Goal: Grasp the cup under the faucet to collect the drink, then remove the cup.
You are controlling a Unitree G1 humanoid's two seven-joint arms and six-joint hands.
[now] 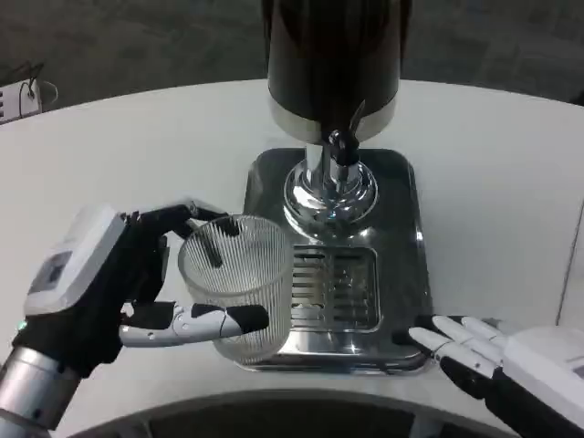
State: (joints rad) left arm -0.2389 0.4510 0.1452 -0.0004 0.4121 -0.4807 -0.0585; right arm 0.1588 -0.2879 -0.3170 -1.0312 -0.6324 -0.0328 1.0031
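A white round table (137, 146) stands on dark carpet, carrying a chrome drip tray (401, 210) with a dark drink dispenser (333, 55) on a shiny pedestal. The left hand (119, 283) is wrapped round a clear ribbed cup (239, 283), fingers curled in front and behind it. The cup is held upright above the tray's near-left corner, just right of that hand's palm, short of the faucet (342, 146). The right hand (474, 351) hovers with fingers stretched flat and apart, holding nothing, fingertips above the tray's near-right corner.
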